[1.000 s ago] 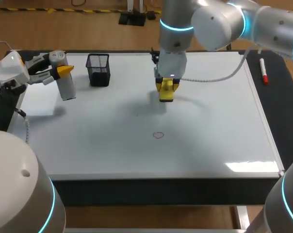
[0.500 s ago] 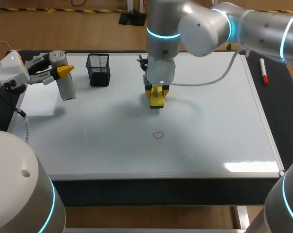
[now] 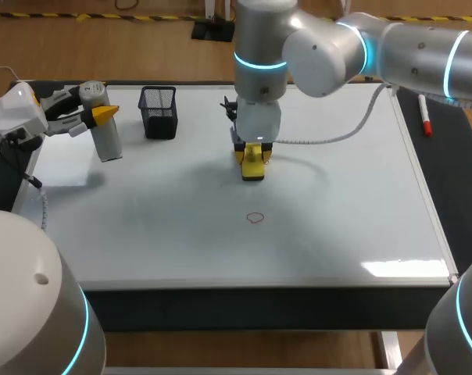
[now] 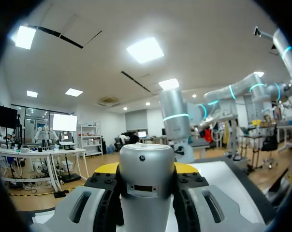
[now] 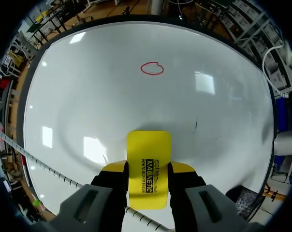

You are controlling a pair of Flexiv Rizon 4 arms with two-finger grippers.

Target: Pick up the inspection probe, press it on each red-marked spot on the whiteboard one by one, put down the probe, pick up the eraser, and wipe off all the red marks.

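Ahead of one eraser lies one red mark.

a black mesh cup, standing upright, between the left pincer and the right pincer, closer to the left one, touching neither. a white pen with a red end, lying flat, far out past the right pincer on the side away from the cup. under the pen, a dark strip of table, well apart from both pincers.
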